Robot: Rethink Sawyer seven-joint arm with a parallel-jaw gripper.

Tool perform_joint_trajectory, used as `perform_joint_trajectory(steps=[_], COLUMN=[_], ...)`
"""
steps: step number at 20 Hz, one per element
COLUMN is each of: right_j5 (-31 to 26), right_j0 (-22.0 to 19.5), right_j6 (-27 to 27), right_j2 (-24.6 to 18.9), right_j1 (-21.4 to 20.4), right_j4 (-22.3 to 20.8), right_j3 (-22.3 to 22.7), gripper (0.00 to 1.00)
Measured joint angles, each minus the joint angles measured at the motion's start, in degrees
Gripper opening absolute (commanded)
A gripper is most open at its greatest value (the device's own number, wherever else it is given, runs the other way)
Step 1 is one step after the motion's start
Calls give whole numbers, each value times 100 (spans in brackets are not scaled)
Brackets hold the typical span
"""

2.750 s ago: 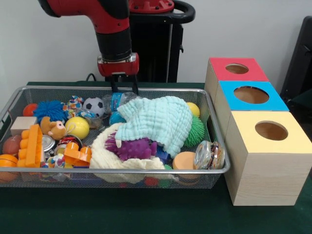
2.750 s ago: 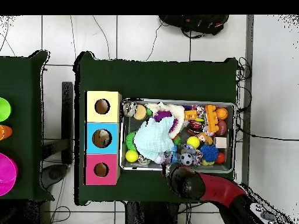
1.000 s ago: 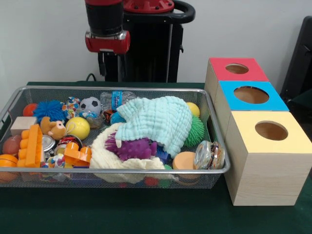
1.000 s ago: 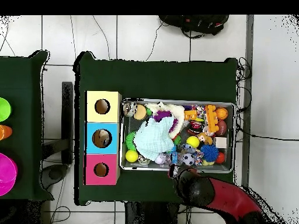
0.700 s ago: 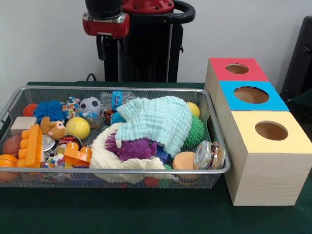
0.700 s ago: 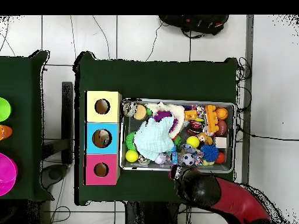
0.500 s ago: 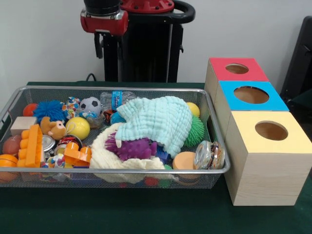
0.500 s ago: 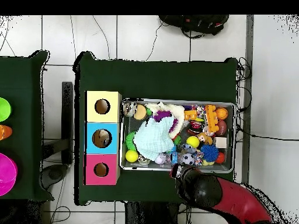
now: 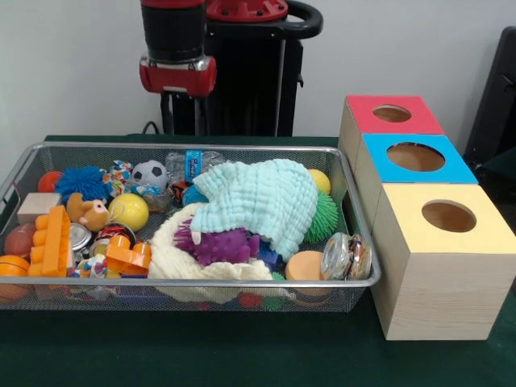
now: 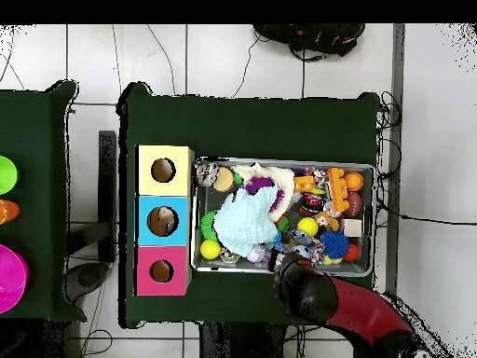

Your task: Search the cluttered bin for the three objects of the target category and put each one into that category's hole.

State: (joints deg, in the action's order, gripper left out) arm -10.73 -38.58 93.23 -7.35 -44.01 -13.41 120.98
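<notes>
My gripper point(image 9: 181, 114) hangs above the far rim of the wire bin point(image 9: 242, 283), over the soccer ball point(image 9: 151, 172) and a clear bottle with a blue label point(image 9: 192, 165). Its fingers point(image 9: 165, 113) stand apart with nothing between them. A mint cloth point(image 9: 262, 199) covers the bin's middle, above a purple spiky ball point(image 9: 218, 244) on a cream cloth point(image 9: 173, 260). Three boxes with round holes stand beside the bin: red point(image 9: 392, 114), blue point(image 9: 415, 156) and yellow point(image 9: 448, 216). In the overhead view the arm point(image 10: 305, 288) hides the gripper at the bin's point(image 10: 281, 268) lower edge.
The bin also holds a blue spiky ball point(image 9: 82, 181), a yellow ball point(image 9: 129, 210), orange blocks point(image 9: 55, 240), a green spiky ball point(image 9: 325, 216), a plush animal point(image 9: 87, 211) and a glass jar point(image 9: 347, 255). Coloured dishes point(image 10: 7, 280) lie on a second table at the left.
The gripper rose out of the bin's far side and shifted left, empty. In the last half second it has dropped a little and edged right.
</notes>
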Motion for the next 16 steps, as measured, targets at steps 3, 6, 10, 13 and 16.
perform_joint_trajectory(steps=[3, 6, 10, 13, 16], right_j5=[189, 120, -190, -640, -1074], right_j0=[580, 1273, 2367, 2933, 3091], right_j6=[92, 431, 1272, 2032, 2736], right_j2=[508, 1095, 1949, 2392, 2679], right_j1=[314, 547, 773, 800, 781], right_j4=[285, 937, 2012, 2570, 2896], right_j3=[-76, -67, -7, 83, 201], gripper=[100, 100, 100, 100, 100])
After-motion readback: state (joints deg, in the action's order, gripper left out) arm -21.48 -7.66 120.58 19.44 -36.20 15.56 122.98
